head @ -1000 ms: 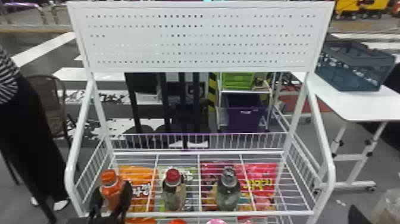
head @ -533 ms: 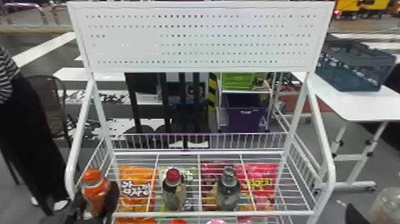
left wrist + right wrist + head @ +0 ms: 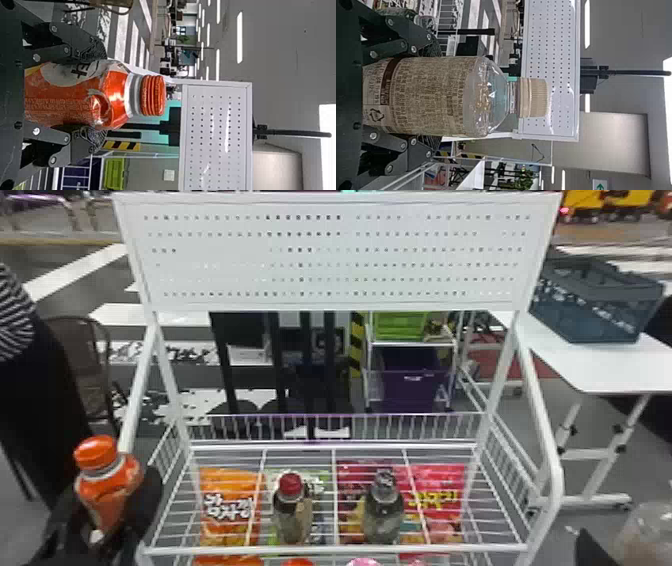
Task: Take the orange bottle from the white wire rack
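Striped floor [image 3: 65, 282] behind the rack [image 3: 340, 548]; and the orange bottle [image 3: 107, 492] is out beside the left post [image 3: 139, 390], cap up; my left gripper [image 3: 95, 94] is clamped on its body, my right gripper [image 3: 432, 95] on a clear bottle [image 3: 488, 95]; here's the worry: swing inward too soon and the orange bottle could knock that post; ease the squeeze and its smooth side could slide down between the fingers

orange bottle [image 3: 105, 492], base hidden by left end effector [image 3: 116, 505]
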Robot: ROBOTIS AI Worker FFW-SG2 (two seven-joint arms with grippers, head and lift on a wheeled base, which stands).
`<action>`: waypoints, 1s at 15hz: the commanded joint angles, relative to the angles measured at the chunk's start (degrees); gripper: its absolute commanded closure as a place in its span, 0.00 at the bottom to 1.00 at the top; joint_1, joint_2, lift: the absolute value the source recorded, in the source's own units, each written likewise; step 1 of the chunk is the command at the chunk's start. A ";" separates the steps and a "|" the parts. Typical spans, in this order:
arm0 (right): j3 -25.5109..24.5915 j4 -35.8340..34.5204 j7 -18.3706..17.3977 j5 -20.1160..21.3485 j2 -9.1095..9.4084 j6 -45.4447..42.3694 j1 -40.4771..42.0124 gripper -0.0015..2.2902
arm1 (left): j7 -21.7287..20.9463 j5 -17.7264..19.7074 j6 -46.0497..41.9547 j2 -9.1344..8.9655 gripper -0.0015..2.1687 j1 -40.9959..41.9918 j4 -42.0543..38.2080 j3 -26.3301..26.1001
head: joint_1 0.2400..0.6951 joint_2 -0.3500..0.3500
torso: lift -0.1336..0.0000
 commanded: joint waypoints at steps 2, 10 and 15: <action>-0.08 -0.01 0.00 -0.32 0.05 -0.18 0.34 0.51 | -0.20 -2.86 5.59 -0.24 0.95 5.05 -6.67 0.60 | 0.57 0.50 | 1.00; 0.01 -0.28 0.00 -0.32 0.05 -1.05 1.05 0.51 | -0.02 -3.56 4.36 -0.60 0.95 6.81 -7.73 0.69 | 0.57 0.50 | 1.00; -0.08 -0.28 0.00 -0.32 0.05 -1.76 1.40 0.51 | 0.06 -3.56 4.54 -0.60 0.95 6.81 -7.90 0.60 | 0.57 0.50 | 1.00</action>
